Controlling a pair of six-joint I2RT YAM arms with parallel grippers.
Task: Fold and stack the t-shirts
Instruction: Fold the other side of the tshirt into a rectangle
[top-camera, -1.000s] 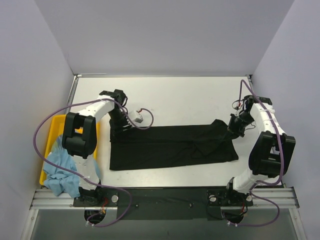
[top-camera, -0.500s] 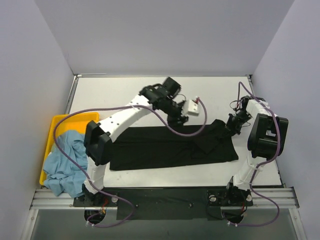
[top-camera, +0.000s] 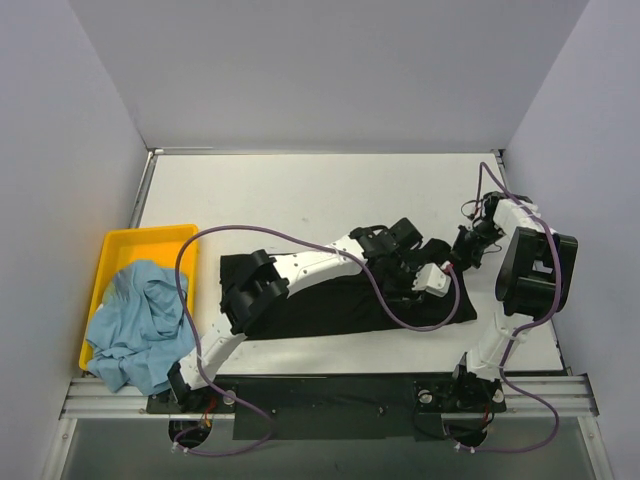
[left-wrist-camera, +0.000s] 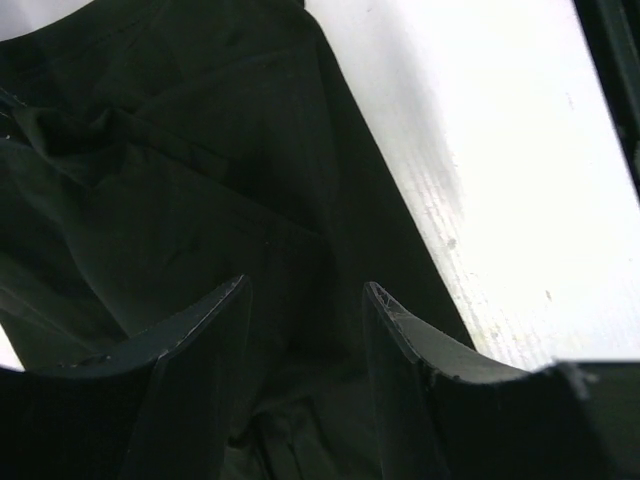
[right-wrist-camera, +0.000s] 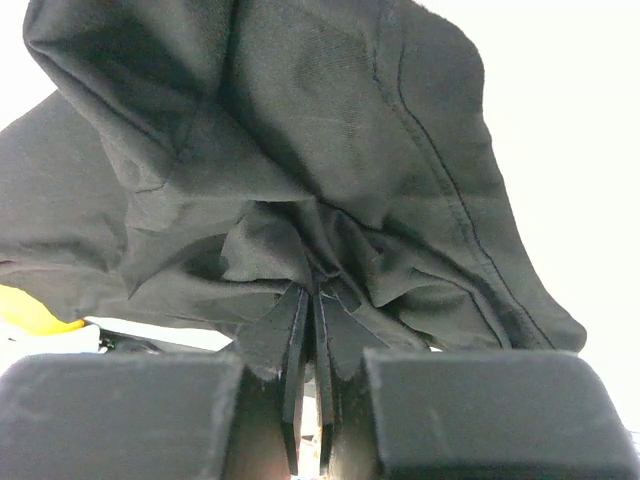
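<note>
The yellow tray (top-camera: 140, 243) sits at the left edge of the table (top-camera: 300, 195), and I see the blue tee (top-camera: 135, 325) heaped in it, crumpled, spilling over the tray's near edge. My left arm (top-camera: 310, 265) is stretched low across to the right, lying over the black tee (top-camera: 320, 312). The left gripper (left-wrist-camera: 305, 285) is near that tee's right end, jaws apart with nothing between them, only dark cloth below. The right arm is folded back on itself at the right side. The right gripper (right-wrist-camera: 310, 295) is pinched tight on a bunch of the black tee's far right corner. The black tee lies as a long wrinkled band across mid-table, and its gripped corner puckers into folds with a stitched hem showing
</note>
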